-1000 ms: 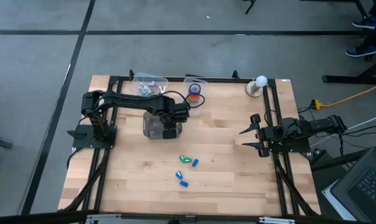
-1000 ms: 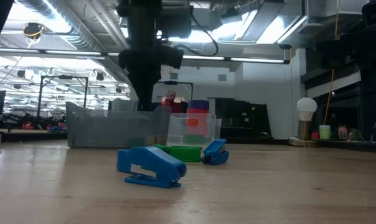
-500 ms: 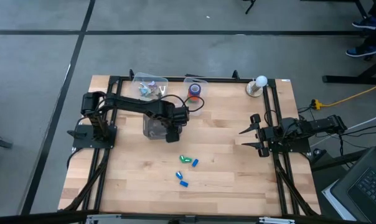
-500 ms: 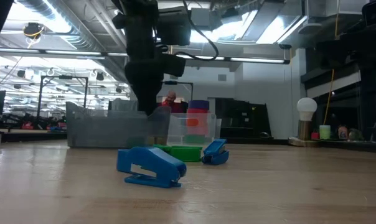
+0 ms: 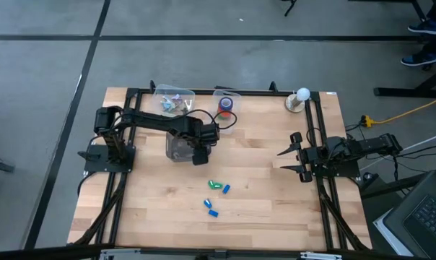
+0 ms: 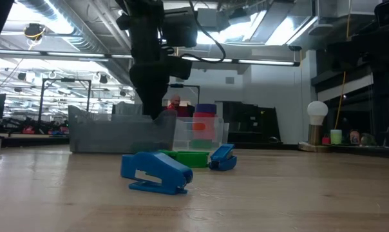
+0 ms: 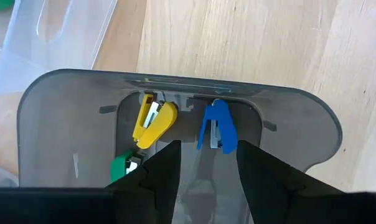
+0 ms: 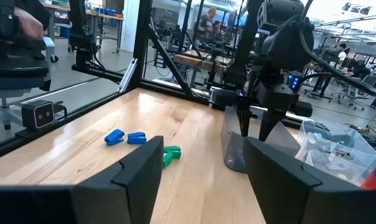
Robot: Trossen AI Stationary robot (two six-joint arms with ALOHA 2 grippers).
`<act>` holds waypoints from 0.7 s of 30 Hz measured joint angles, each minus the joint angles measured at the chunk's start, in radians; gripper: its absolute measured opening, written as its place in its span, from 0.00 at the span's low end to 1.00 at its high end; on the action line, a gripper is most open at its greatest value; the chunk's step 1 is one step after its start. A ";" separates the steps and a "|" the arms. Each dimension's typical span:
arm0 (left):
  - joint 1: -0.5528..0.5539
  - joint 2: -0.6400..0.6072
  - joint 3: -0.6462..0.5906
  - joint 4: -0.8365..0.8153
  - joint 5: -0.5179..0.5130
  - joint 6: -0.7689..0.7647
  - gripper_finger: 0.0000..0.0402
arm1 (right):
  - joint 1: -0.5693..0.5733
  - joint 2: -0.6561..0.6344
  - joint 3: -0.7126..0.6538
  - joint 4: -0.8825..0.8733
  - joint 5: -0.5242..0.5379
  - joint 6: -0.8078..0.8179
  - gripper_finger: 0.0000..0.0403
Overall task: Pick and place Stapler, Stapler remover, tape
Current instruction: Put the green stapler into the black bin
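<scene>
Grey bin (image 7: 63, 137) (under the spread left hand (image 7: 206, 168)) holds a blue stapler (image 7: 216, 124) lengthwise.

Robotics lab: rows of arm rigs (image 8: 175, 43)

Blue stapler (image 6: 156, 172) on table (image 6: 297, 200), grey bin (image 6: 117, 134) behind

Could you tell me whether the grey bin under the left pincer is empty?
No, the grey bin already holds a yellow stapler, a blue one and a green one.
</scene>
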 joint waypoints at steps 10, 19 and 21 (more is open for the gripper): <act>-0.031 -0.036 0.000 -0.004 -0.008 -0.024 0.36 | 0.000 0.000 0.000 0.000 0.000 0.000 0.56; -0.092 -0.074 0.081 -0.017 -0.012 0.082 0.33 | 0.000 0.001 0.000 0.000 0.000 0.000 0.56; -0.107 -0.074 0.098 0.029 0.004 0.140 0.33 | 0.000 0.001 0.000 0.000 0.000 0.000 0.56</act>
